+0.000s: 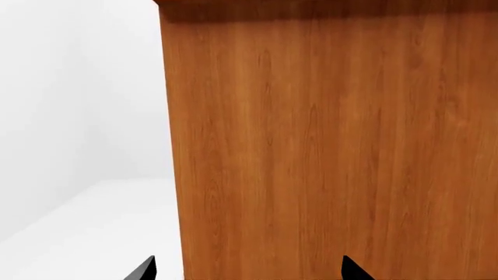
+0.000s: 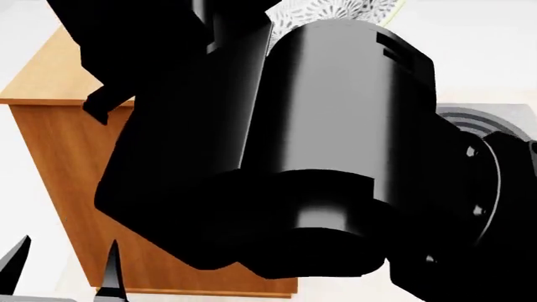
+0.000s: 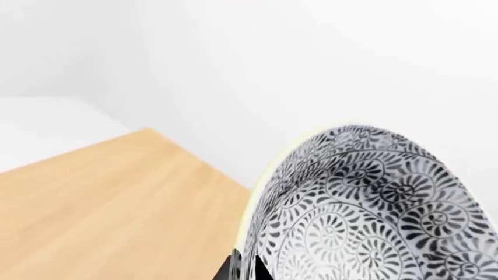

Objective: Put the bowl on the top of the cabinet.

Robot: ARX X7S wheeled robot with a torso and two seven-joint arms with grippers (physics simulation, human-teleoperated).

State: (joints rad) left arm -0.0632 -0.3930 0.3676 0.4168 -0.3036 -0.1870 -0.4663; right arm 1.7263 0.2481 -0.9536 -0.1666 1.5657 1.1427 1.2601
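In the head view the right arm (image 2: 336, 157) fills most of the frame, a thick black cylinder raised close to the camera and hiding much of what lies behind it. Low at the left edge the left gripper (image 2: 63, 267) shows two thin dark fingers spread apart with nothing between them. The left wrist view has the same fingertips (image 1: 144, 269) parted just in front of the orange-brown side of the cabinet (image 1: 327, 146), with white floor beside it.

Behind the arm stands the cabinet (image 2: 59, 157), its lighter flat top visible at upper left. Over the arm's upper edge a strip of the bowl (image 2: 336, 11) peeks out, black-patterned with a yellowish rim.

In the right wrist view the bowl (image 3: 365, 210) is tilted steeply, its patterned inside facing the camera, raised above the cabinet top (image 3: 116, 204) and not resting flat on it. A dark finger of the right gripper (image 3: 245, 268) sits at the bowl's rim, pinching it. Beyond is plain white wall.
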